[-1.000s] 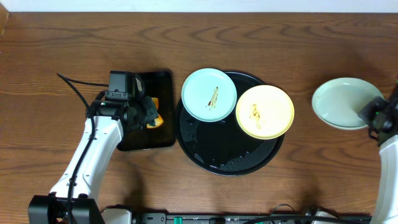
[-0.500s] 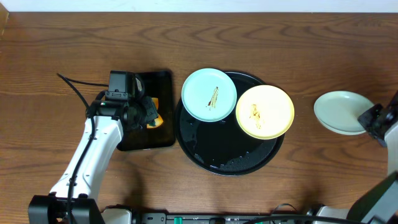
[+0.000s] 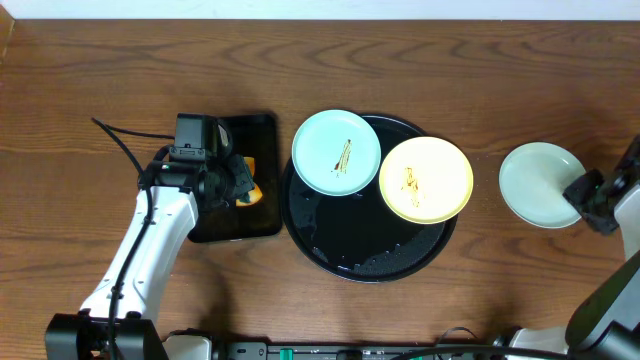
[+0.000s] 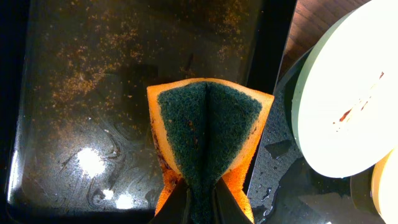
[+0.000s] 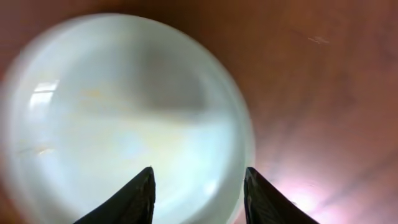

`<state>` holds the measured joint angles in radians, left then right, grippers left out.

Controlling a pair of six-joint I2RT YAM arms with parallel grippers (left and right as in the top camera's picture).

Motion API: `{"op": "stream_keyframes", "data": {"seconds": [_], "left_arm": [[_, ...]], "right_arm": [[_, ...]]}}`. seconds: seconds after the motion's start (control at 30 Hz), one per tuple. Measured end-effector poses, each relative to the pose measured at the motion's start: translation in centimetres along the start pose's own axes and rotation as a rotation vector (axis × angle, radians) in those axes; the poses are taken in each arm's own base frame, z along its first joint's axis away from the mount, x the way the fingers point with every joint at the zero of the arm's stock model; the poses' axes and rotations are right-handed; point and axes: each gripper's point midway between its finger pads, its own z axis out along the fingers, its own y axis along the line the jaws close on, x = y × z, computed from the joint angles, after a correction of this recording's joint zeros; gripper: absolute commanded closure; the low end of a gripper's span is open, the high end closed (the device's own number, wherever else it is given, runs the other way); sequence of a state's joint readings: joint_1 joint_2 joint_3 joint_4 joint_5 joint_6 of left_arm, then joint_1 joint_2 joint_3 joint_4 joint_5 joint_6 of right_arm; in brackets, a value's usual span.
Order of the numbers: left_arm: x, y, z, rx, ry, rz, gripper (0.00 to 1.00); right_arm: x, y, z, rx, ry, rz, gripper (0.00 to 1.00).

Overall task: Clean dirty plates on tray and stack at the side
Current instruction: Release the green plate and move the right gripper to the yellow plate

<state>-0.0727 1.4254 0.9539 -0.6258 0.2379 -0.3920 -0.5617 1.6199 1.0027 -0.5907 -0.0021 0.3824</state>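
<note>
Item one – round black tray point(image 3: 365, 250), centre of the table point(image 3: 100, 70). On it we count two streaked plates: the mint-blue plate point(image 3: 336, 152) over its upper-left rim and the yellow plate point(image 3: 426, 178) over its right rim, the two just beside each other.

Item two – a third pale plate point(image 3: 535, 185) on bare wood, well apart to the right of the tray. The right gripper point(image 5: 199, 171) sits at its right edge with fingers spread. The view is blurred, so we cannot tell whether they touch it.

Item three: left gripper point(image 4: 200, 202) above the rectangular tray point(image 4: 74, 124), fingers pinched on a folded orange-and-green sponge point(image 4: 208, 124).
</note>
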Motion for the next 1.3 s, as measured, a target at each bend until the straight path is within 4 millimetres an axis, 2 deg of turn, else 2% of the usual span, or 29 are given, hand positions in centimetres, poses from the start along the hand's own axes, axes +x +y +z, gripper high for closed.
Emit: {"op": "stream_keyframes", "data": {"seconds": [0.1, 0.17, 0.27, 0.4, 0.47, 0.6, 0.67, 0.77, 0.9, 1.03, 1.3], "left_arm": [[0.0, 0.0, 0.0, 0.0, 0.0, 0.0, 0.92], [0.0, 0.0, 0.0, 0.0, 0.0, 0.0, 0.92], [0.0, 0.0, 0.0, 0.0, 0.0, 0.0, 0.92], [0.0, 0.0, 0.0, 0.0, 0.0, 0.0, 0.92], [0.0, 0.0, 0.0, 0.0, 0.0, 0.0, 0.92], [0.0, 0.0, 0.0, 0.0, 0.0, 0.0, 0.92], [0.0, 0.0, 0.0, 0.0, 0.001, 0.0, 0.92], [0.1, 0.0, 0.0, -0.001, 0.002, 0.0, 0.92], [0.1, 0.0, 0.0, -0.001, 0.002, 0.0, 0.92], [0.1, 0.0, 0.0, -0.001, 0.003, -0.001, 0.92], [0.1, 0.0, 0.0, 0.002, 0.005, -0.001, 0.92]], "right_arm": [[-0.1, 3.0, -1.8, -0.134, -0.025, -0.09, 0.52], [0.8, 5.6, -3.1, -0.235, -0.018, -0.187, 0.53], [3.5, 9.2, -4.2, -0.354, 0.036, -0.338, 0.53], [7.3, 12.6, -4.4, -0.438, 0.108, -0.511, 0.55], [8.7, 13.7, -4.3, -0.45, 0.13, -0.573, 0.56], [10.9, 14.6, -3.3, -0.42, 0.167, -0.654, 0.58], [12.0, 14.6, -2.0, -0.383, 0.199, -0.687, 0.6], [12.8, 14.7, -0.9, -0.358, 0.221, -0.71, 0.63], [13.9, 14.7, 0.4, -0.337, 0.256, -0.731, 0.86], [14.6, 14.8, 0.6, -0.332, 0.276, -0.74, 0.99], [15.5, 14.2, 0.0, -0.325, 0.324, -0.721, 0.99]]}}
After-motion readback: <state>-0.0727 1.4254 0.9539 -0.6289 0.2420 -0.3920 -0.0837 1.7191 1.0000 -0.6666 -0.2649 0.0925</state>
